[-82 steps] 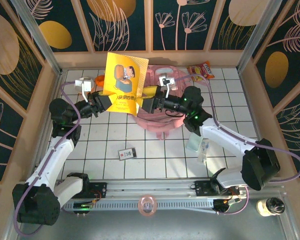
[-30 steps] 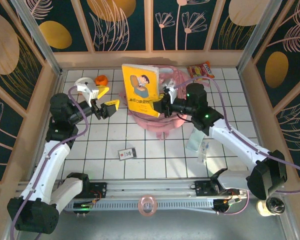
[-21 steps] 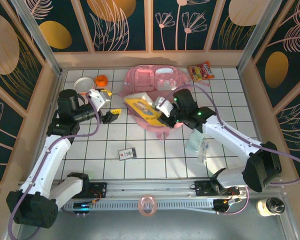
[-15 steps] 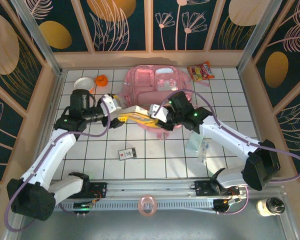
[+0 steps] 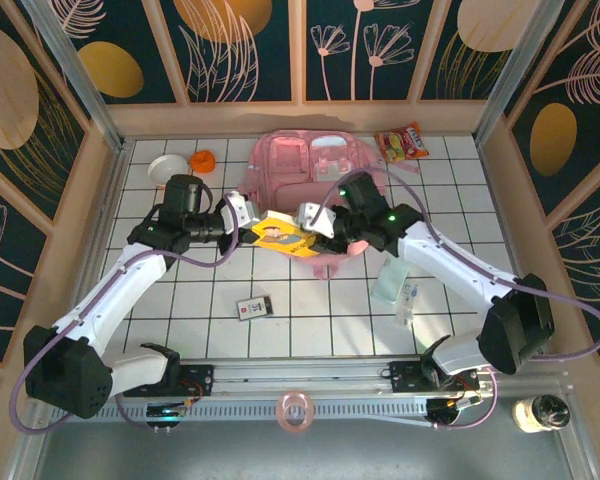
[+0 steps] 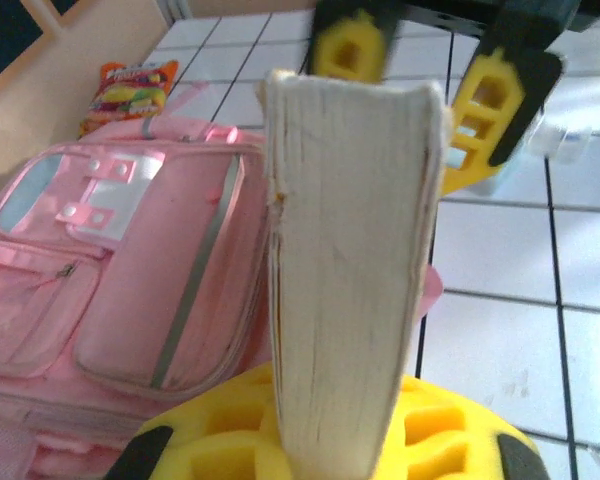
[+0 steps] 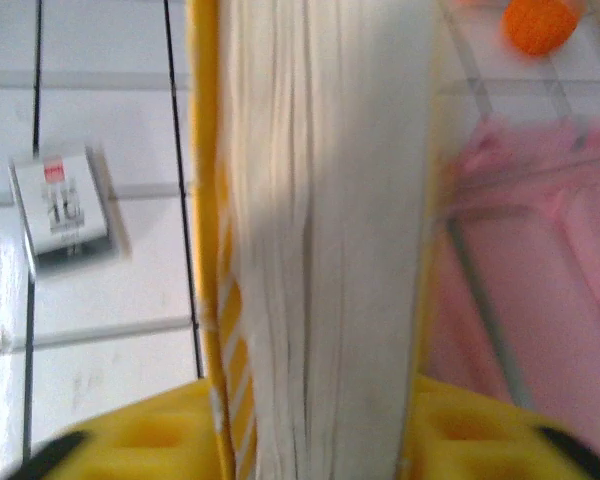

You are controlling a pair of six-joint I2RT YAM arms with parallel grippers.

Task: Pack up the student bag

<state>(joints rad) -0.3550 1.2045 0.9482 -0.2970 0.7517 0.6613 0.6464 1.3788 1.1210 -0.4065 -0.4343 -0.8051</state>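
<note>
The student bag (image 5: 315, 165) is a pale-pink backpack lying flat at the back middle of the tiled table, and it also shows in the left wrist view (image 6: 130, 290) and the right wrist view (image 7: 540, 280). A yellow book (image 5: 280, 236) hangs just in front of it, over its near edge. My left gripper (image 5: 248, 232) is shut on the book's left end, with the cream page edge (image 6: 350, 280) rising between its yellow fingers. My right gripper (image 5: 308, 222) is opening at the opposite end, and the pages (image 7: 320, 220) fill the gap between its fingers (image 7: 160, 440).
A small card box (image 5: 254, 307) lies on the tiles in front. A snack packet (image 5: 401, 142) sits right of the bag. A white bowl (image 5: 165, 168) and an orange thing (image 5: 203, 159) sit at the back left. A clear packet (image 5: 395, 290) lies under the right arm.
The right gripper brought the book down from upright above the bag to low in front of it. The left gripper swung in from the left, open, and shut on the book's other end.
</note>
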